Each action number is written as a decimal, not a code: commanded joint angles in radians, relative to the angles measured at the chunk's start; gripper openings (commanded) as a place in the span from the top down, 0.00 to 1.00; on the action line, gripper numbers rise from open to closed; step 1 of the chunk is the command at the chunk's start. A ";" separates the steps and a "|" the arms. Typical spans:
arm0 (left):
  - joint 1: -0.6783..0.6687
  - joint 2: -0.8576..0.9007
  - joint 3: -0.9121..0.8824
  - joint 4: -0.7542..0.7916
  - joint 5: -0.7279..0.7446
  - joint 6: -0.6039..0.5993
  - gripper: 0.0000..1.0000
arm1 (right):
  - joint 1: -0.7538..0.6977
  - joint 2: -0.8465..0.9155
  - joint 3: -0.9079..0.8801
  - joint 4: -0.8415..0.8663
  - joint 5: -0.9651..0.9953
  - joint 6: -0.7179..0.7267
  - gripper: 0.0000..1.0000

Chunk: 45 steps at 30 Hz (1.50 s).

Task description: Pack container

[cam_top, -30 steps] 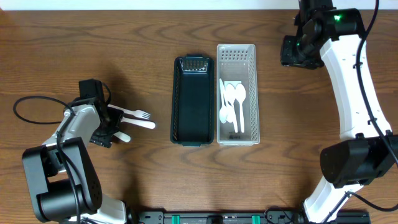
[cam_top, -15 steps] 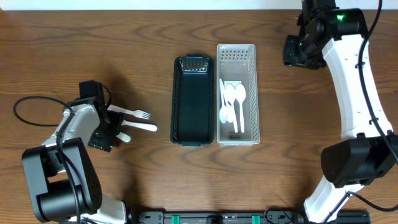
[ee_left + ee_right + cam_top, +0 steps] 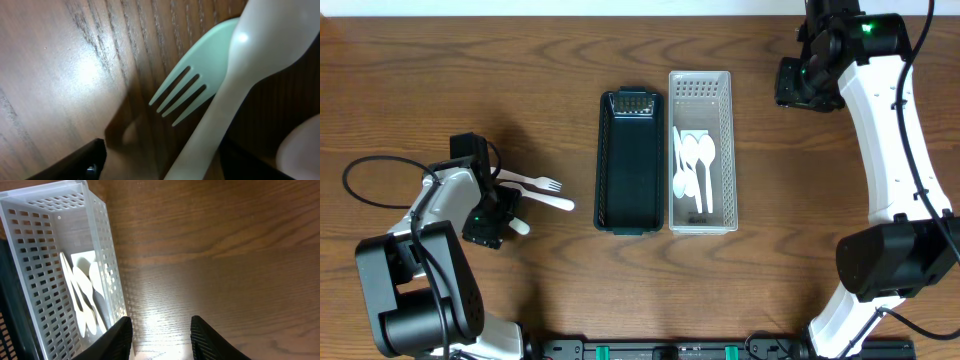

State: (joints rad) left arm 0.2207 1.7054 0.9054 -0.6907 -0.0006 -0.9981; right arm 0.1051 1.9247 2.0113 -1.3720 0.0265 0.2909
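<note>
White basket point(image 3: 700, 88) holds spoons point(image 3: 696, 165) — dark bin point(image 3: 630, 170) at its 9 o'clock. Fork point(image 3: 192, 82) and loose spoon point(image 3: 240, 90) lie between my left gripper point(image 3: 162, 162) jaws, spread apart. My right gripper point(image 3: 161, 335) jaws are parted too.

The black-and-white left robot arm point(image 3: 438, 200) lies folded low at the near left, and its black two-finger left hand point(image 3: 496, 210) points down. The left fingers point(image 3: 75, 162) stand apart. The white right robot arm point(image 3: 890, 130) stretches to the far right corner. Its black right hand point(image 3: 805, 85) is raised, with the right fingers point(image 3: 121, 335) spread and nothing between them.
</note>
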 commanded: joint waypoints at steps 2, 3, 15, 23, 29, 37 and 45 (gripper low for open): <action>0.005 0.023 -0.025 0.015 -0.038 -0.009 0.35 | -0.008 0.008 0.003 -0.006 0.010 -0.016 0.59; 0.005 0.023 -0.025 0.019 -0.038 -0.009 0.37 | -0.008 0.008 0.003 -0.005 0.010 -0.016 0.59; 0.005 0.023 -0.025 0.068 -0.037 -0.006 0.64 | -0.008 0.008 0.003 -0.005 0.010 -0.016 0.60; 0.005 0.023 -0.025 0.090 -0.037 -0.005 0.81 | -0.008 0.008 0.003 -0.005 0.010 -0.016 0.60; 0.005 0.023 -0.024 0.103 -0.037 -0.005 0.86 | -0.008 0.008 0.003 -0.005 0.010 -0.016 0.60; 0.005 0.010 -0.016 0.101 -0.006 0.029 0.94 | -0.008 0.008 0.003 -0.005 0.010 -0.016 0.60; -0.005 -0.107 0.049 0.035 -0.008 0.145 0.94 | -0.008 0.008 0.003 -0.001 0.010 -0.016 0.60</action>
State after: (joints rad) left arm 0.2203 1.6642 0.9020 -0.6468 -0.0032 -0.9195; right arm 0.1051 1.9247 2.0113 -1.3739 0.0261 0.2905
